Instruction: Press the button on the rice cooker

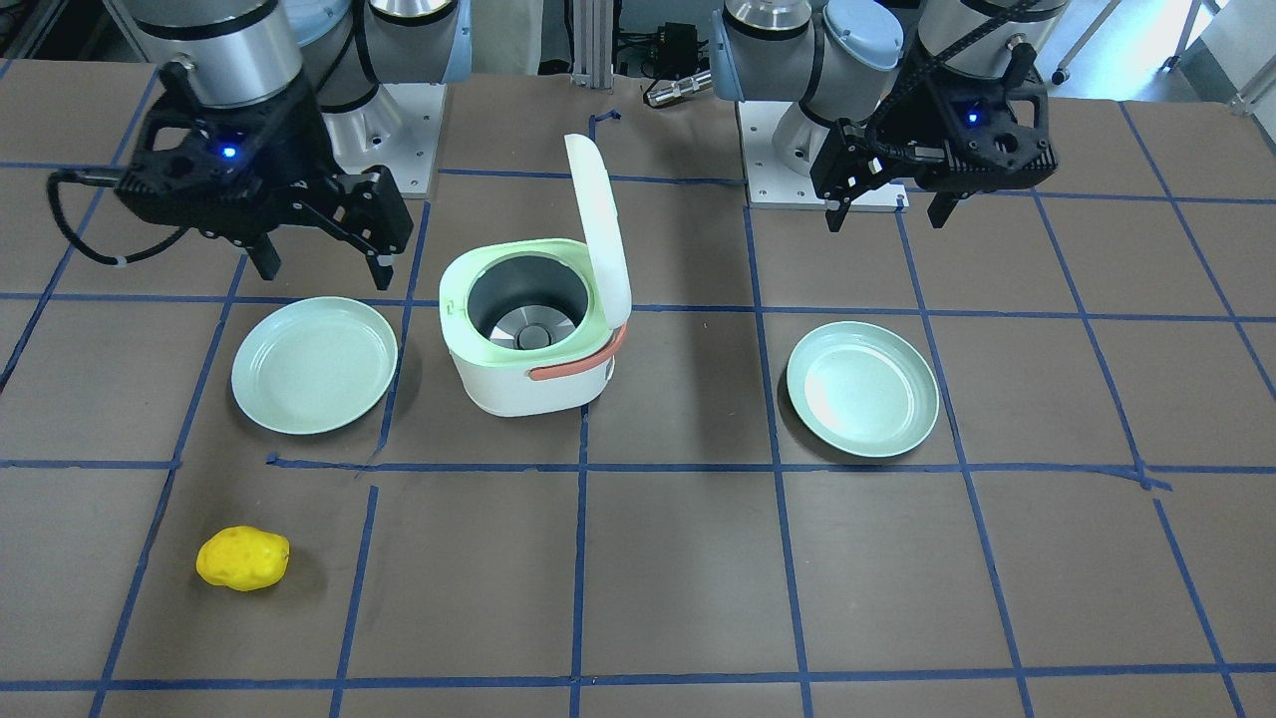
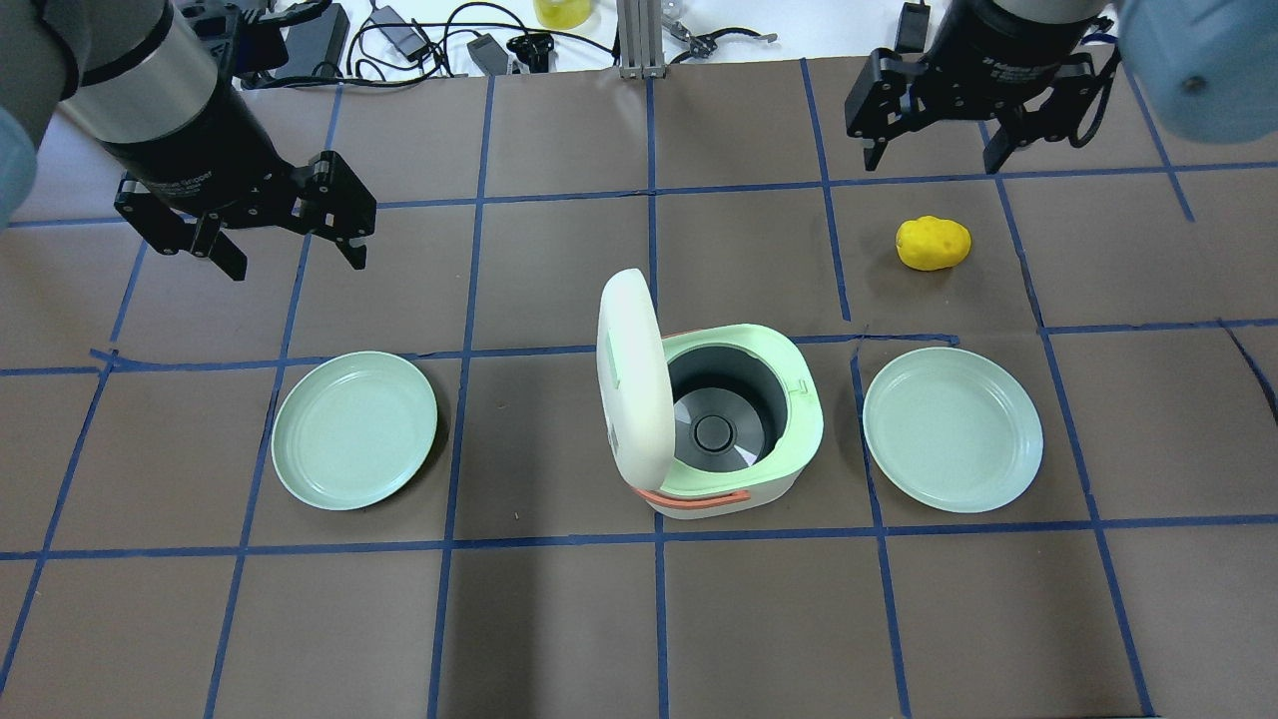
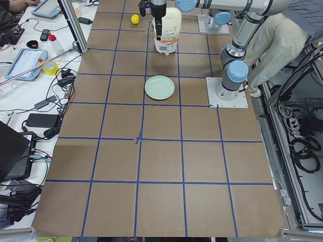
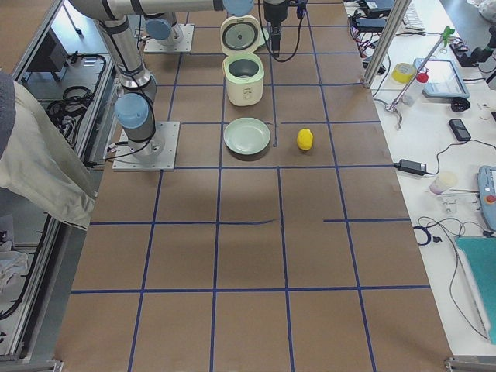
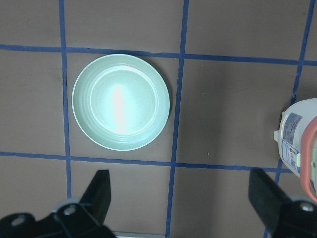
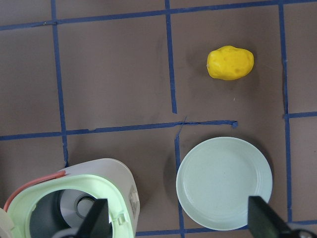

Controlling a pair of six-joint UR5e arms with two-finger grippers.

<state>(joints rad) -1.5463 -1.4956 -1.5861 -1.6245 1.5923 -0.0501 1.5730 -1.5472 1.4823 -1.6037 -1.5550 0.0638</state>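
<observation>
The white rice cooker [image 2: 719, 504] with a pale green rim stands mid-table. Its lid [image 2: 629, 379] is raised upright and the grey inner pot is bare. The button [image 2: 799, 385] is a small pale green rectangle on the rim, on the side away from the hinge; it also shows in the front view [image 1: 451, 309]. My left gripper [image 2: 297, 262] hangs open and empty above the table, far left of the cooker. My right gripper [image 2: 932, 165] hangs open and empty at the far right, beyond the cooker. Neither touches anything.
A pale green plate [image 2: 354, 429] lies left of the cooker and another plate [image 2: 952, 429] lies right of it. A yellow potato-like object [image 2: 933, 243] lies beyond the right plate, below my right gripper. Cables and tools lie past the table's far edge.
</observation>
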